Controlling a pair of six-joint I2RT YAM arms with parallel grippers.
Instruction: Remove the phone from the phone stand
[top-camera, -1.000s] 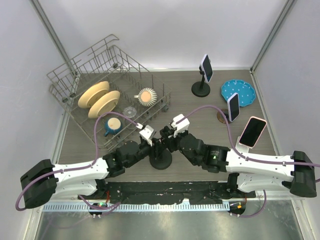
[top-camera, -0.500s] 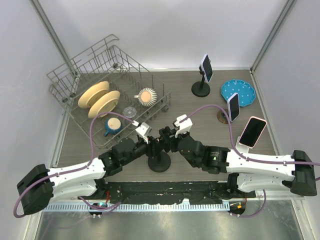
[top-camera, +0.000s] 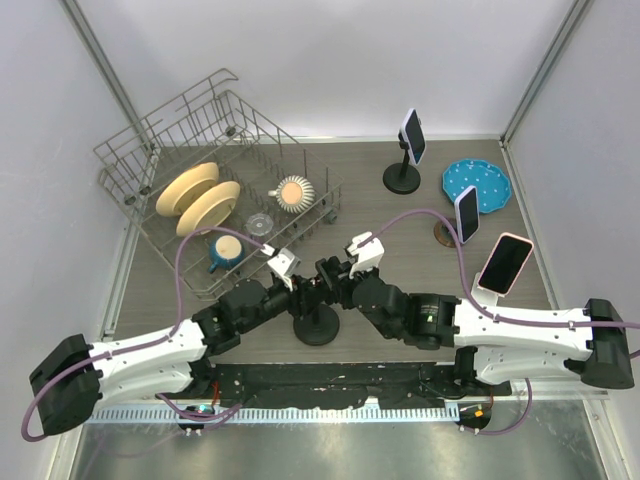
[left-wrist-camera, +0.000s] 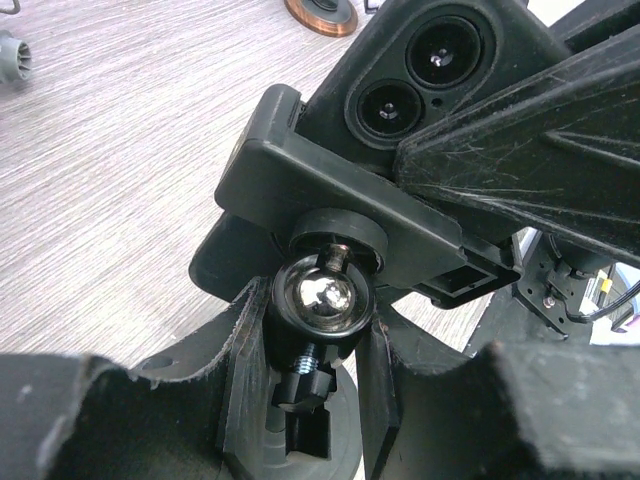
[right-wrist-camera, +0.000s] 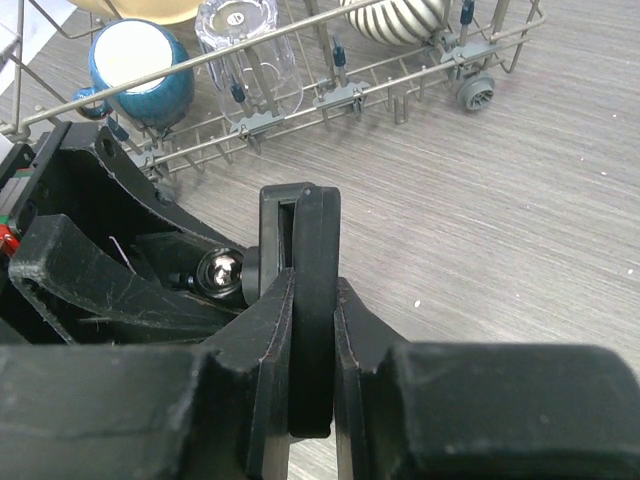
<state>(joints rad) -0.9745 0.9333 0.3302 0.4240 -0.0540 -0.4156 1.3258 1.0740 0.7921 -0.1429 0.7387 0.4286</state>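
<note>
I see the black phone (left-wrist-camera: 420, 65) sitting in the cradle of the phone stand (top-camera: 318, 328), which stands on the near middle of the table (top-camera: 350, 200), just in front of the dish rack (top-camera: 255, 150). My right gripper (right-wrist-camera: 312, 330) is clamped on the phone's thin edge, one finger on each face. My left gripper (left-wrist-camera: 320, 330) is closed around the stand's chrome ball joint, just beneath the cradle.
</note>
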